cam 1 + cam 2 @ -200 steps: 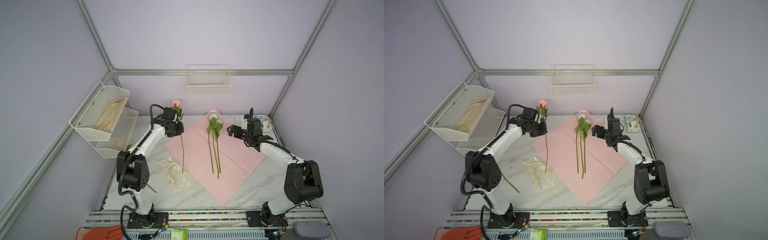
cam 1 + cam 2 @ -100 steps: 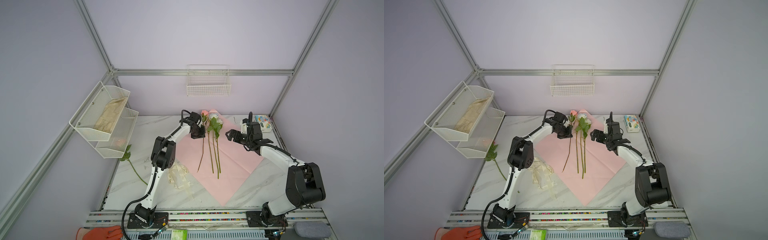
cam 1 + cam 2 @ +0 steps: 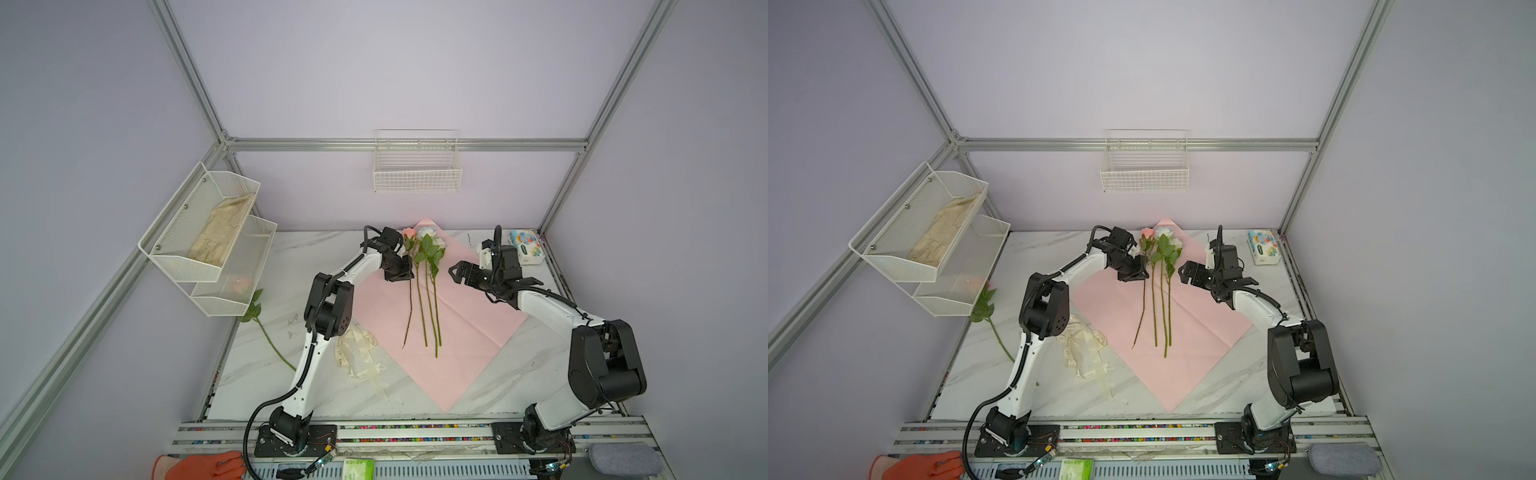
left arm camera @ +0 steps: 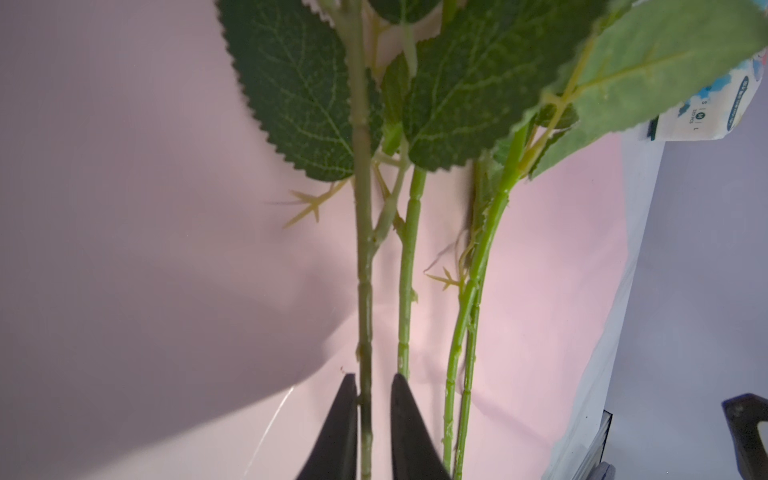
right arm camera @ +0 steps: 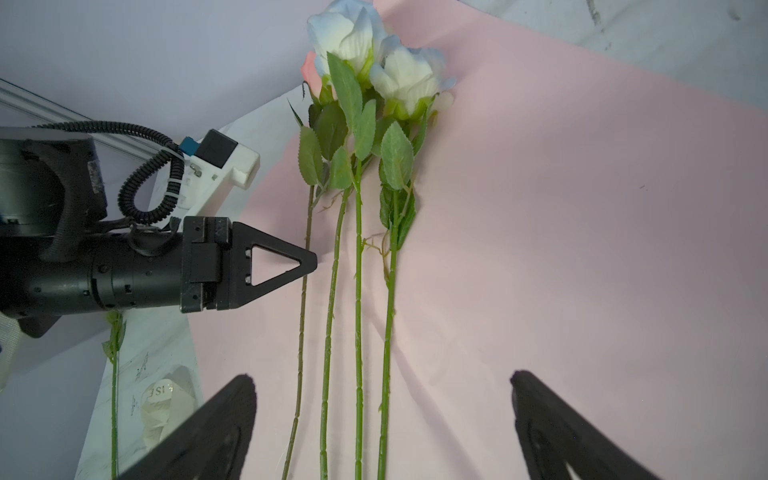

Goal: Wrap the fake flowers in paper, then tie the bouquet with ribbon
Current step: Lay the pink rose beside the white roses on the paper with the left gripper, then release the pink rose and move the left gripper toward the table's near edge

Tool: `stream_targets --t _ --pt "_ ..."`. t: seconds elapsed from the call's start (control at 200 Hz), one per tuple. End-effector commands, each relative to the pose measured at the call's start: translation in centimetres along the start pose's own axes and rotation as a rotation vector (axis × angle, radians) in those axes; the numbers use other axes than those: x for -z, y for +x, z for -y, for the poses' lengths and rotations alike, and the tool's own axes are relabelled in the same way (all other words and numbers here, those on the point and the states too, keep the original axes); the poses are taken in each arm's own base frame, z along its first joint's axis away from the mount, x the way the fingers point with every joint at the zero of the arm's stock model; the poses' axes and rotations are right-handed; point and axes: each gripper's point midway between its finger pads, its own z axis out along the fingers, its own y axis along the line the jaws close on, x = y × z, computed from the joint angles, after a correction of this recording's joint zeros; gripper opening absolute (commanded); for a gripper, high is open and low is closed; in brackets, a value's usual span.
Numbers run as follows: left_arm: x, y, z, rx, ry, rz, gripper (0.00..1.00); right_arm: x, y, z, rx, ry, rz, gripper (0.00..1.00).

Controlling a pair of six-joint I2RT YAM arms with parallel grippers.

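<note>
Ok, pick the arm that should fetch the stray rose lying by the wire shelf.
Probably left. The stray rose lies far left, on that arm's side. The left gripper stands slightly open around a laid stem; the right gripper, open and empty, sits beyond the bouquet.

Cream ribbon crumpled on marble table; tissue pack at back corner; wire basket on wall.

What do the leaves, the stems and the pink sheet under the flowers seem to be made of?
Leaves: probably fabric, matte; printed veins, sawtooth cut edges.
Stems: likely plastic, slightly glossy; moulded ring joints.
Pink sheet: thin paper, perhaps, matte; a straight fold crease shows.
</note>
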Motion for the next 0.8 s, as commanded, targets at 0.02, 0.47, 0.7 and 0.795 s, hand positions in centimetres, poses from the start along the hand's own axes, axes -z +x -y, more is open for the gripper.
stream_targets --t 0.02,0.47,0.7,0.795 --pt "2.6 -0.7 2.7 -0.047 0.056 0.041 0.25 0.1 -1.2 -0.9 0.003 -0.032 0.024 0.97" --pt "8.8 0.3 2.4 -0.124 -0.061 0.127 0.47 0.5 -0.8 -1.4 -0.005 -0.063 0.025 0.97" --pt "16.4 1.6 -3.2 -0.093 -0.371 0.29 0.46 0.9 -0.9 -5.3 0.043 -0.246 0.015 0.97" --pt "20.9 3.7 -9.0 0.028 -0.578 0.357 0.45 0.4 -0.1 -7.5 0.112 -0.281 -0.013 0.97"
